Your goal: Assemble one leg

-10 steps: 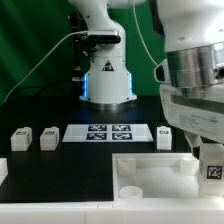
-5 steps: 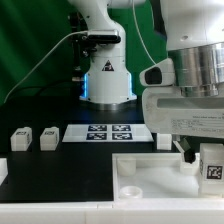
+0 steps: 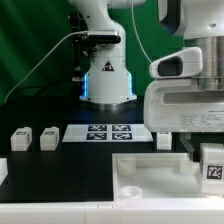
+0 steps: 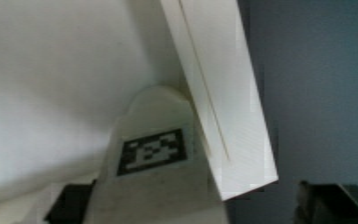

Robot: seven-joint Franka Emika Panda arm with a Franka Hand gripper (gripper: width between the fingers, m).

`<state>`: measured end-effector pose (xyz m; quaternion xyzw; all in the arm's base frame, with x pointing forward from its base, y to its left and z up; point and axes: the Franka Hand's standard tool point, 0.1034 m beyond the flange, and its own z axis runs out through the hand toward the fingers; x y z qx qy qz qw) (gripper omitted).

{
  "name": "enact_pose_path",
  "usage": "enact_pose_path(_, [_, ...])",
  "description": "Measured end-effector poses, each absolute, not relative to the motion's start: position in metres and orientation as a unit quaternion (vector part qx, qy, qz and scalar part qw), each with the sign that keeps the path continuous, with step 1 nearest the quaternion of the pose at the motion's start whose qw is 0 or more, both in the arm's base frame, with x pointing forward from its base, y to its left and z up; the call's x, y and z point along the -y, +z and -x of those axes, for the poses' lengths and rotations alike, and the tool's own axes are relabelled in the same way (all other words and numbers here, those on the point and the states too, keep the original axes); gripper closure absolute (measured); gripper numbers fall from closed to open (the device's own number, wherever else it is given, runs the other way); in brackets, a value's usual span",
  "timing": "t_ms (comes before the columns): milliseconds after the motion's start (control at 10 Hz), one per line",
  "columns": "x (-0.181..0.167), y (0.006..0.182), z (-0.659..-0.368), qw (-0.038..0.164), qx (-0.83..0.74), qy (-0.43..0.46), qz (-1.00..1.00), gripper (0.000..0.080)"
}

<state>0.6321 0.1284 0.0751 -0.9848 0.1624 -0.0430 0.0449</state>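
Observation:
A leg [image 3: 212,166], a small white post with a black-and-white tag, stands upright at the white panel's [image 3: 150,176] corner on the exterior view's right. My gripper [image 3: 204,150] is around its top from above. In the wrist view the leg [image 4: 155,150] stands between my fingers beside the panel's raised rim [image 4: 220,90]. One finger [image 4: 69,205] is against the leg. The other finger [image 4: 332,203] stands apart from it with a gap, so my gripper [image 4: 194,205] is open. Three more legs [image 3: 20,138] [image 3: 48,137] [image 3: 165,137] lie on the black table.
The marker board [image 3: 108,132] lies between the loose legs. The robot base [image 3: 108,85] stands behind it. Another white part [image 3: 3,172] shows at the left edge of the exterior view. My arm fills the exterior view's right side.
My wrist has turned and its housing has shifted in the exterior view. The leg and its tag have stayed in place at the panel's corner.

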Motion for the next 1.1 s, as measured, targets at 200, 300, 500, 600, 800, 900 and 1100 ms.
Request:
enact_pose_path(200, [-0.1234, 0.0729, -0.6300, 0.048, -0.278, -0.033, 0.959, 0.0493])
enact_pose_path(300, [-0.1235, 0.0726, -0.6297, 0.050, -0.321, -0.030, 0.945, 0.0496])
enact_pose_path(500, [-0.1243, 0.0717, -0.6294, 0.057, -0.425, -0.022, 0.903, 0.0497])
enact_pose_path(600, [-0.1255, 0.0708, -0.6294, 0.060, -0.482, -0.018, 0.874, 0.0497])
enact_pose_path(800, [-0.1256, 0.0696, -0.6308, 0.086, -0.618, 0.002, 0.781, 0.0497])
enact_pose_path(900, [-0.1245, 0.0685, -0.6313, 0.102, -0.681, 0.012, 0.725, 0.0497])
enact_pose_path(1100, [-0.1235, 0.0670, -0.6308, 0.117, -0.751, 0.029, 0.650, 0.0498])
